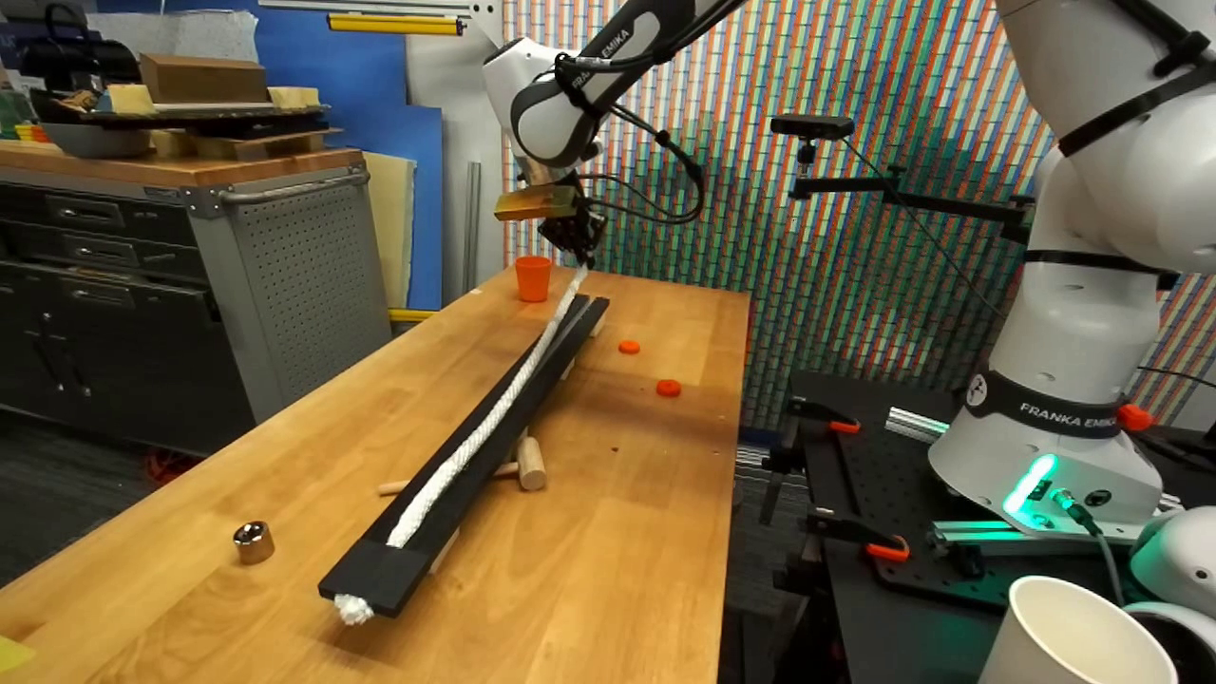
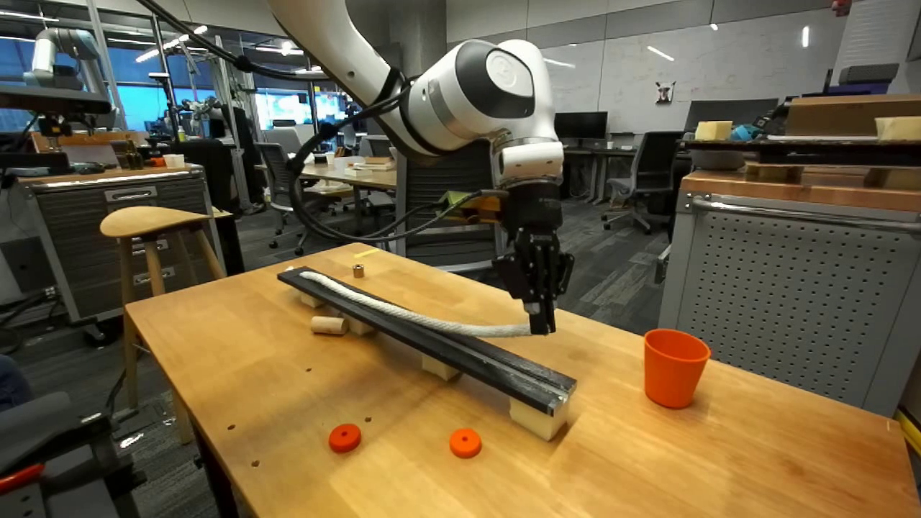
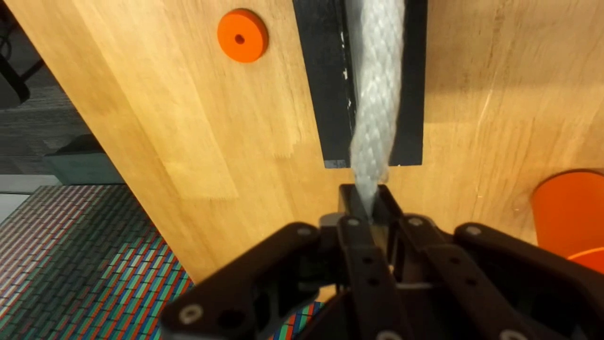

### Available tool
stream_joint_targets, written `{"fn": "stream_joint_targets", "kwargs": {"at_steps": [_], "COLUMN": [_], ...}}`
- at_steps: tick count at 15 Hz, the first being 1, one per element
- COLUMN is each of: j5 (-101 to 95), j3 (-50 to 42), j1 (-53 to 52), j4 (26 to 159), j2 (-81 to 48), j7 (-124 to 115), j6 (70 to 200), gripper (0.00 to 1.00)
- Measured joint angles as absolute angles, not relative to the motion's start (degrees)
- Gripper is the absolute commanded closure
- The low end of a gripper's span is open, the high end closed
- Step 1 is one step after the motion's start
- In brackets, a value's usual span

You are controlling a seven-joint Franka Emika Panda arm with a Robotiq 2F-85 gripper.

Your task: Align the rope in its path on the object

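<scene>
Claw (image 2: 542, 325) narrow, gripping the free end of the white rope (image 2: 403, 314); wrist view shows the cord pinched in it. Arm (image 2: 468, 101) reaches out over the wooden surface (image 2: 619, 460), claw pointing down.

Rope: one long stretch lies along the black bar (image 2: 482, 363), over its lengthwise groove (image 2: 531, 375); how deep it sits there, cannot tell. Nearer the claw it leaves the bar and runs up clear of it, so that part of the groove shows bare in an exterior view. At the opposite end a flat black piece (image 1: 391, 567) spans the bar; rope runs up to it, and a frayed white tuft (image 1: 353, 609) pokes out just past the bar's end.

Bar raised on pale blocks (image 2: 540, 419). Wooden mallet (image 1: 532, 464) lies with its handle crossing beneath the bar. An orange disc (image 2: 345, 438) and another orange disc (image 2: 465, 443) lie flat on the mallet-head side, apart from each other. Orange cup (image 2: 675, 370) upright, across the bar from them, near the bare groove end. Small metal ring (image 1: 254, 542) on the cup's side, near the tufted end.
</scene>
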State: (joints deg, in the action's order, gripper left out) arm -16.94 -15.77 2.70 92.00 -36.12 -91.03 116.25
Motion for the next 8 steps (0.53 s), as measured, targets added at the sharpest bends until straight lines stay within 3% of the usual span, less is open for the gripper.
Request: {"fn": "stream_joint_targets", "kwargs": {"at_steps": [8], "j5": [-17.6], "j3": [-15.8], "j1": [2.7], "j4": [92.4], "j2": [-39.0], "j7": [-91.4], "j6": [116.6], "gripper": [0.97]}}
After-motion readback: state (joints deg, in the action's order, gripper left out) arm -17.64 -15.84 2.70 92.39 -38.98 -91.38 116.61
